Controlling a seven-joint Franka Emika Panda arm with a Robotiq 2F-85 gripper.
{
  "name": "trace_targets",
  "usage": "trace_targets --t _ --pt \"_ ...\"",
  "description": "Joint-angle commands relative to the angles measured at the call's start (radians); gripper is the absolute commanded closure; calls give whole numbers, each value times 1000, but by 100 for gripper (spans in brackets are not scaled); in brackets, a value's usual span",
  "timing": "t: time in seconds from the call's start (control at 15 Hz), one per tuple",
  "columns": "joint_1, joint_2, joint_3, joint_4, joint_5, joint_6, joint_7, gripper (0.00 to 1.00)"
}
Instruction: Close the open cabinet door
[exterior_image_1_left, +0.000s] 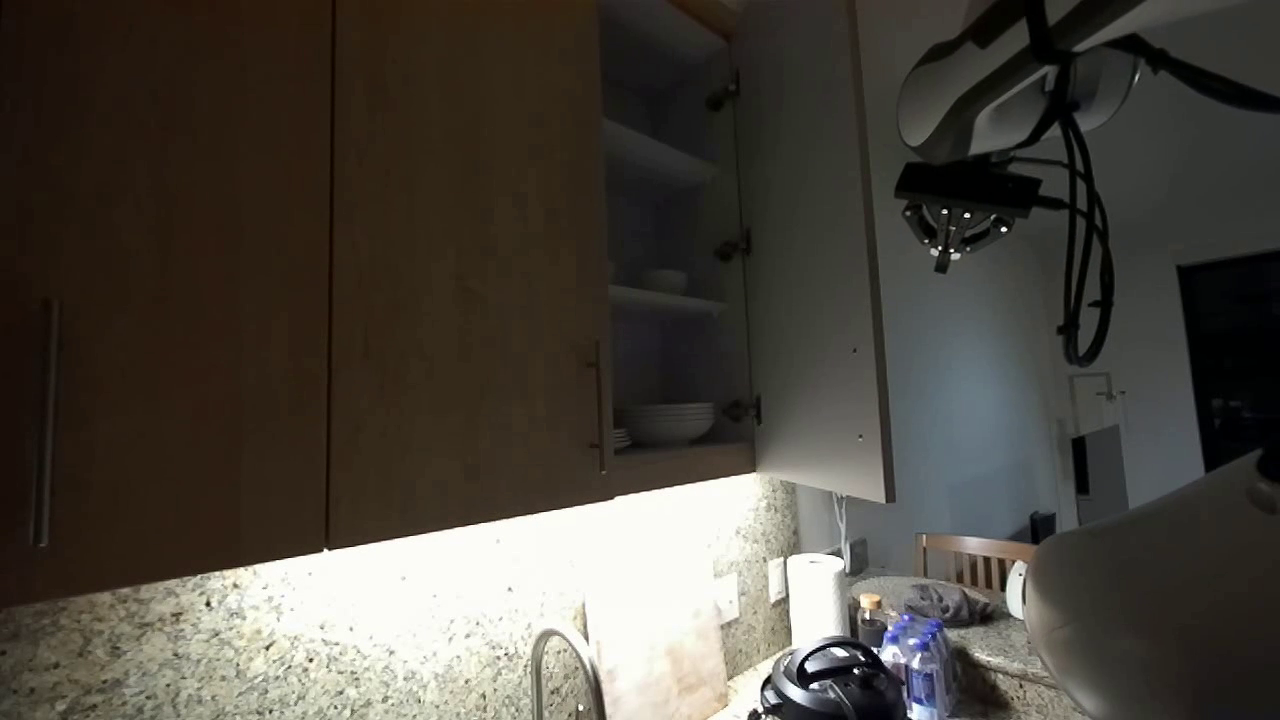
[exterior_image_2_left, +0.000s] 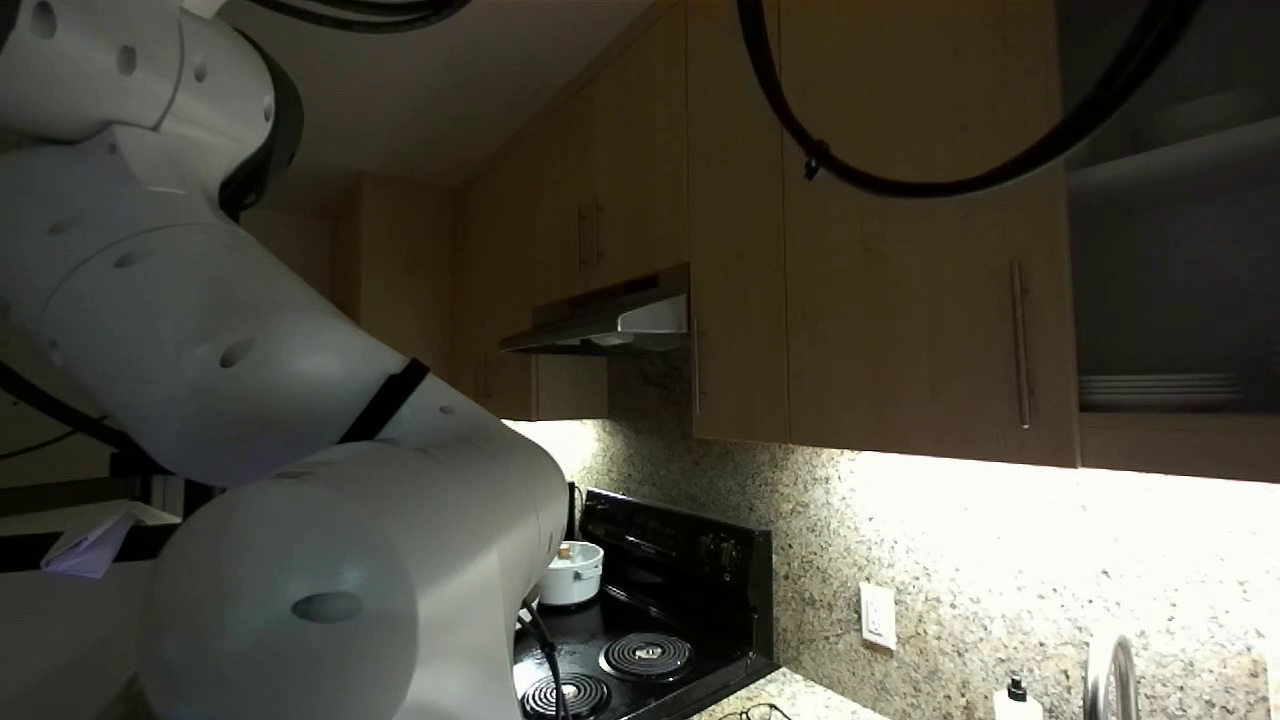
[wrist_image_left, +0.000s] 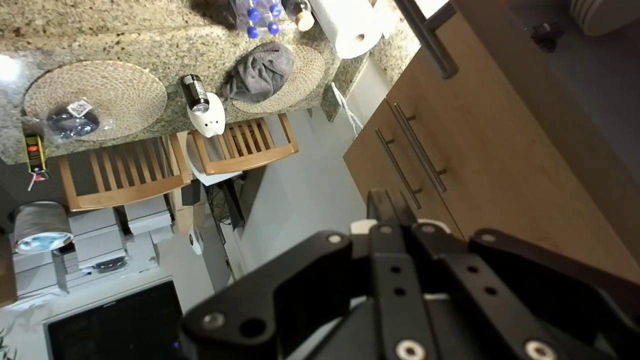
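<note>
The cabinet door (exterior_image_1_left: 812, 250) stands open at the right of the cabinet opening. Its pale inner face, wood-brown edge and hinges show in an exterior view. In the wrist view it appears as a steeply foreshortened brown band (wrist_image_left: 540, 85), with its silver bar handle (wrist_image_left: 434, 47) near the camera. My gripper (exterior_image_1_left: 942, 262) hangs fingers-down to the right of the door's free edge, apart from it in the picture. In the wrist view the gripper's fingers (wrist_image_left: 391, 207) are together with nothing between them. The exterior view over the stove shows neither the gripper nor the open door.
A wide wood door (exterior_image_1_left: 465, 280) is closed left of the opening. White bowls (exterior_image_1_left: 668, 424) stand inside the cabinet. Closed doors with handles (wrist_image_left: 420, 147) lie beyond the open door. Below are paper towels (exterior_image_1_left: 817, 600), water bottles (exterior_image_1_left: 922, 675) and a black cooker (exterior_image_1_left: 832, 685).
</note>
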Motion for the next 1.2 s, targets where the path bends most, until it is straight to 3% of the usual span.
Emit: trace_targets --t 0.0,0.47,1.07,1.13 --pt "-8 23 4 7 4 41 -43 100" --pt "44 21 -22 9 23 28 -181 100" --pt "59 19 -35 9 17 22 -274 100" --pt "52 35 66 28 15 1 -198 100"
